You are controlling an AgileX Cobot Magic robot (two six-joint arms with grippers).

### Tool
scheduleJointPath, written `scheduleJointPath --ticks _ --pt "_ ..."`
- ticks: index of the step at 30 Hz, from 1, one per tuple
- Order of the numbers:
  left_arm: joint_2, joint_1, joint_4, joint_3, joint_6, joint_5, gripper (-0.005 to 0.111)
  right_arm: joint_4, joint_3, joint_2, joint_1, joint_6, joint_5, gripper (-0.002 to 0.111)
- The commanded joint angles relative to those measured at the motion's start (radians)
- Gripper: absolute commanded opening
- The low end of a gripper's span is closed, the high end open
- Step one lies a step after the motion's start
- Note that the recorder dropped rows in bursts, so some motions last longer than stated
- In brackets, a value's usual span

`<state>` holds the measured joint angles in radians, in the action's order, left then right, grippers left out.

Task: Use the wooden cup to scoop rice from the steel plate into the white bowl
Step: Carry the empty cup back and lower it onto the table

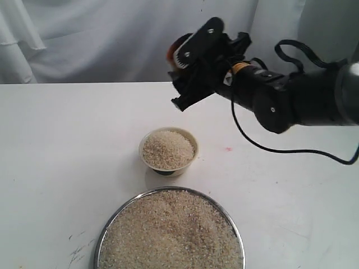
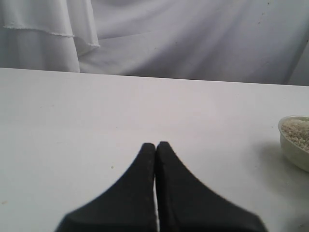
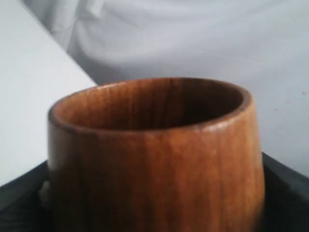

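The steel plate lies at the table's front edge, heaped with rice. Just behind it stands the white bowl, filled with rice nearly to its rim. My right gripper hangs high above the table behind the bowl, shut on the wooden cup. In the right wrist view the cup fills the frame, and no grains show on the inner wall that I can see. My left gripper is shut and empty, high over bare table, with the bowl off to one side. It is out of the exterior view.
A white curtain hangs behind the white table. A black cable loops down from the right arm to the right of the bowl. A small pink mark and dark scuffs spot the tabletop.
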<state>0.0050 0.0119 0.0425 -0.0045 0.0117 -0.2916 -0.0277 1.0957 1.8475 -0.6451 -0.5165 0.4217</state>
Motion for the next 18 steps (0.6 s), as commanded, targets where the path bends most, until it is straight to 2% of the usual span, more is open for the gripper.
scheduleJointPath --ticks 1,4,7,11,18 --pt "-0.005 -0.002 0.001 0.005 -0.003 0.006 0.0 -0.032 -0.183 -0.043 0.072 0.291 0.312 0.0" --pt "-0.005 -0.002 0.001 0.005 -0.003 0.006 0.0 0.115 -0.343 -0.036 0.15 0.354 0.476 0.0" --pt "-0.005 -0.002 0.001 0.005 -0.003 0.006 0.0 0.222 -0.414 -0.014 0.203 0.446 0.591 0.0" --pt "-0.005 -0.002 0.001 0.005 -0.003 0.006 0.0 0.384 -0.435 0.056 0.266 0.531 0.635 0.0" --pt "-0.005 -0.002 0.001 0.005 -0.003 0.006 0.0 0.53 -0.427 0.18 0.31 0.558 0.691 0.0"
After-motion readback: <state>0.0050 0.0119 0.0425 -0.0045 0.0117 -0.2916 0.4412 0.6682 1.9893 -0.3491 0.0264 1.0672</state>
